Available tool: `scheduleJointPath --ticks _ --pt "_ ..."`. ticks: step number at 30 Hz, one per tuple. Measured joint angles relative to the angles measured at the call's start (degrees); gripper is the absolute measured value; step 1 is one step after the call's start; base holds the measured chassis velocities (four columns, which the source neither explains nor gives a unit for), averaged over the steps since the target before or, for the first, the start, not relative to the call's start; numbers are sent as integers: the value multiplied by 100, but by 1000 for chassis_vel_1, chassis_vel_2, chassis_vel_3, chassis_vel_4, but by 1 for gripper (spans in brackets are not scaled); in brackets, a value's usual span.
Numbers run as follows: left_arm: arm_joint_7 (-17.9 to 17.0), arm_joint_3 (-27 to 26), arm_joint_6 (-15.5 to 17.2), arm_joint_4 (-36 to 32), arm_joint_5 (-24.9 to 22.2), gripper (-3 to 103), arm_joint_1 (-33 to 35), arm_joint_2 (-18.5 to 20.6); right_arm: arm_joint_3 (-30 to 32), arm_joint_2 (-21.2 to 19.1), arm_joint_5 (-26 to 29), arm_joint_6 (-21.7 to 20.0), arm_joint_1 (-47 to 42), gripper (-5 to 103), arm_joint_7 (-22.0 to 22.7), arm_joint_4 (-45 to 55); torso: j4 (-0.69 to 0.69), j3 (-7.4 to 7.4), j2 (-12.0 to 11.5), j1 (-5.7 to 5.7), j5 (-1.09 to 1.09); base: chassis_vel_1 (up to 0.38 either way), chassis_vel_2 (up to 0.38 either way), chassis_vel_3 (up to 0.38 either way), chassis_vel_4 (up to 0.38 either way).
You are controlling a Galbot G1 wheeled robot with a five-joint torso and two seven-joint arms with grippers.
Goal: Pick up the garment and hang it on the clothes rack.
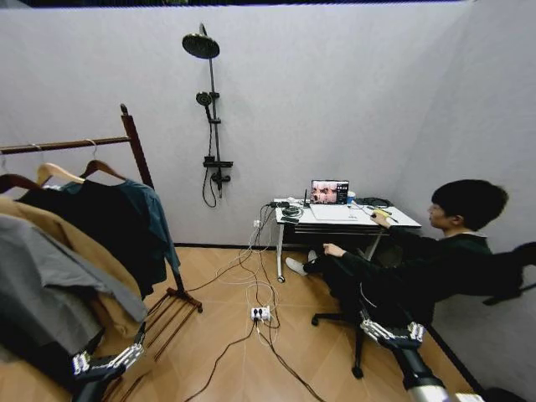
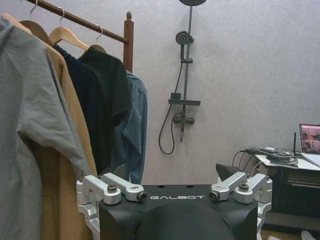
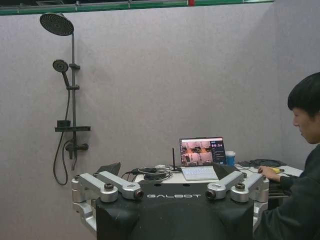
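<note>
The dark teal-blue long-sleeved garment (image 1: 155,219) hangs on a wooden hanger at the far end of the tall reddish-brown wooden clothes rack (image 1: 134,144), behind a black shirt (image 1: 100,226). The left gripper (image 2: 170,176) waits low, well apart from it, fingers spread and empty. The right gripper (image 3: 167,171) faces a white desk (image 3: 295,171), its fingers likewise spread wide.

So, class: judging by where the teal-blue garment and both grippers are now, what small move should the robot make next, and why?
Probably back away from the teal-blue garment. It hangs on a hanger at the end of the clothes rack, behind the black garment. Both grippers are low, open and holding nothing; the right gripper faces the desk side, away from the rack.
</note>
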Motion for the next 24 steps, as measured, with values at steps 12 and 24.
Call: scheduleJointPath --ticks 12,24 --pt "-1 0 0 0 0 100 0 0 0 0 0 0 -4 100 0 0 -4 -2 4 -7 1 146 -140 -200 162" --pt "0 1 0 0 0 100 0 0 0 0 0 0 1 100 0 0 -3 1 -2 3 1 -94 -40 -1 -81"
